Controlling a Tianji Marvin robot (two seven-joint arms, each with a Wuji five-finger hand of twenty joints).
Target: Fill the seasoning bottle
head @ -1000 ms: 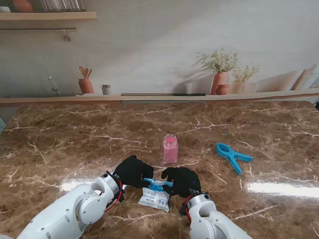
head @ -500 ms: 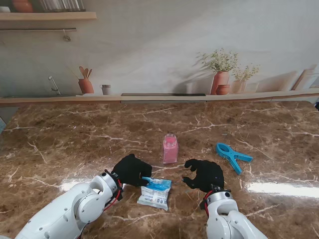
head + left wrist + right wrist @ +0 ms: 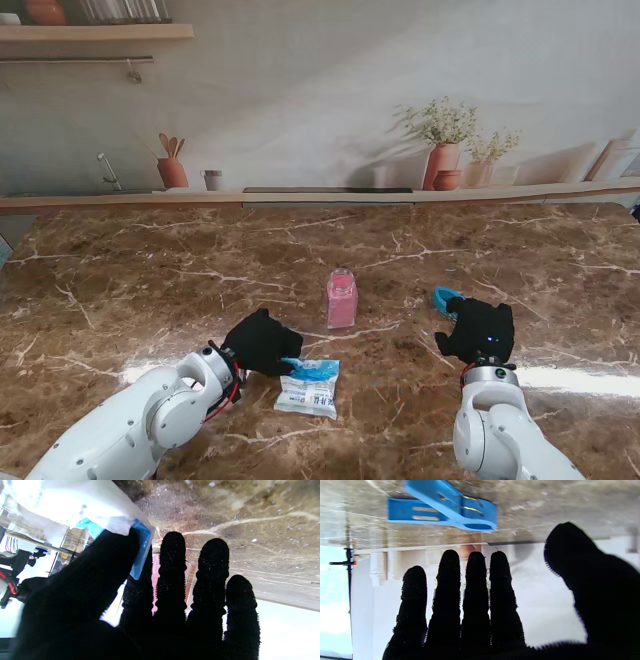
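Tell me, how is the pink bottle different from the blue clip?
The pink bottle stands upright; the blue clip lies flat. The bottle stands clear in the open; the right hand covers most of the clip. Both rest on the marble table.

- The blue clip (image 3: 446, 297) is mostly hidden behind the right hand (image 3: 479, 331) at the right of the stand view; only one end shows.
- In the right wrist view the clip (image 3: 445, 510) is blurred, and its top is cut off by the frame edge.
- The pink bottle (image 3: 156, 580) in the left wrist view shows only in slivers between the fingers (image 3: 172, 575).
- The packet (image 3: 82, 507) runs off the upper left of that view, overexposed.
- The print on the packet (image 3: 308, 388) is too small to read.
- Whether the left hand (image 3: 262, 342) pinches the packet's corner or perhaps only presses it is unclear.
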